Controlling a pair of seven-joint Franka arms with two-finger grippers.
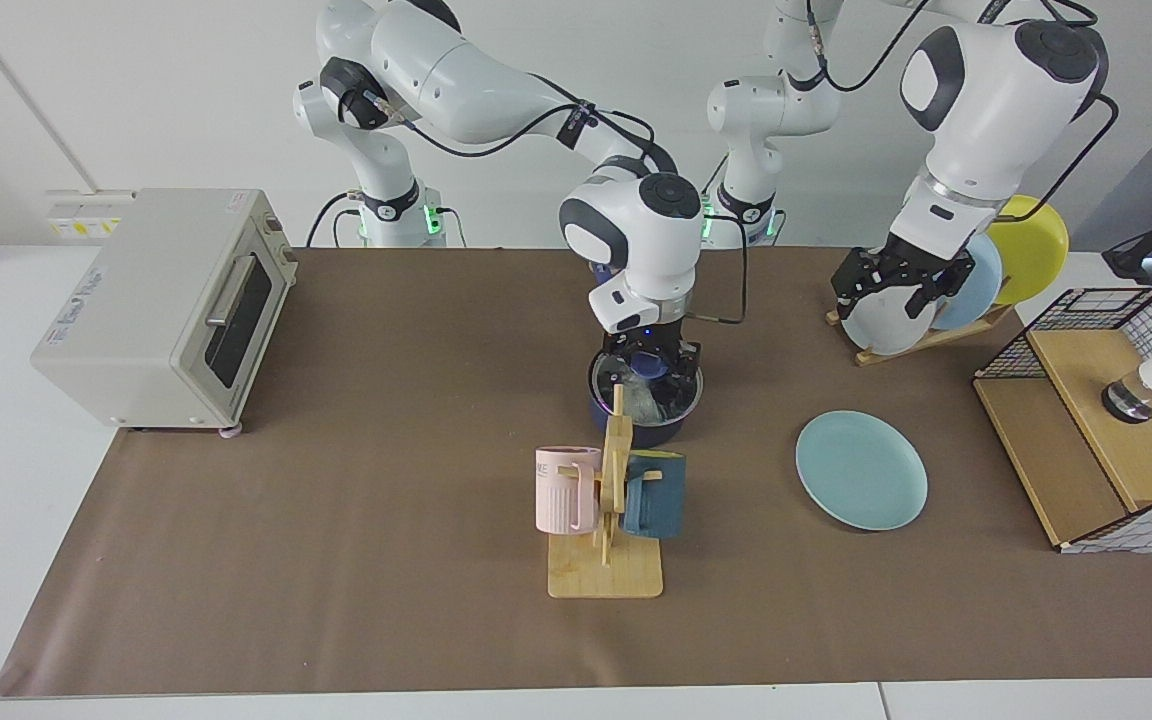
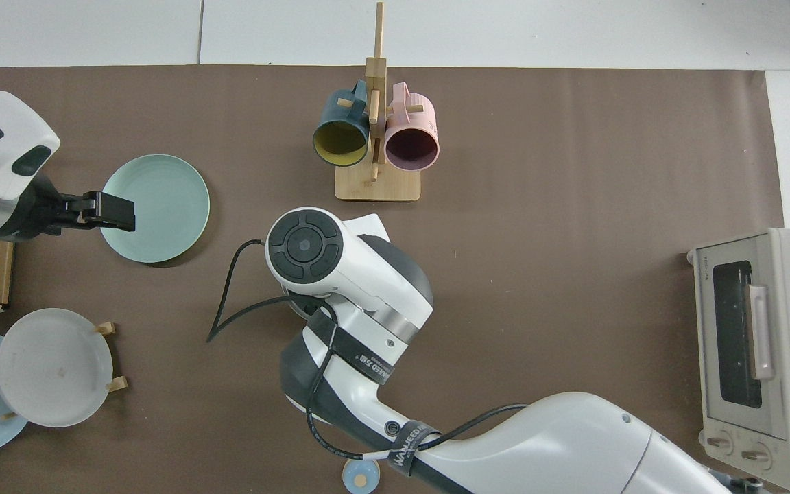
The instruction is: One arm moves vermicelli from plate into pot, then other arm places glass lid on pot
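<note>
The dark navy pot [image 1: 658,430] stands mid-table, just behind the mug rack. The glass lid [image 1: 678,384] rests on its rim. White vermicelli [image 1: 642,400] shows through the glass, inside the pot. My right gripper [image 1: 648,362] points straight down over the pot, shut on the lid's blue knob. In the top view the right arm's wrist [image 2: 313,247] hides the pot and lid. The pale teal plate [image 1: 862,470] [image 2: 162,206] lies bare on the mat. My left gripper [image 1: 894,298] [image 2: 110,211] hangs open and holds nothing, raised beside the plate, in front of the plate rack.
A wooden mug rack [image 1: 608,560] with a pink mug [image 1: 566,490] and a blue mug [image 1: 656,495] stands directly before the pot. A toaster oven [image 1: 166,305] sits at one end. A plate rack [image 1: 926,335] and a wire basket [image 1: 1101,300] stand at the other.
</note>
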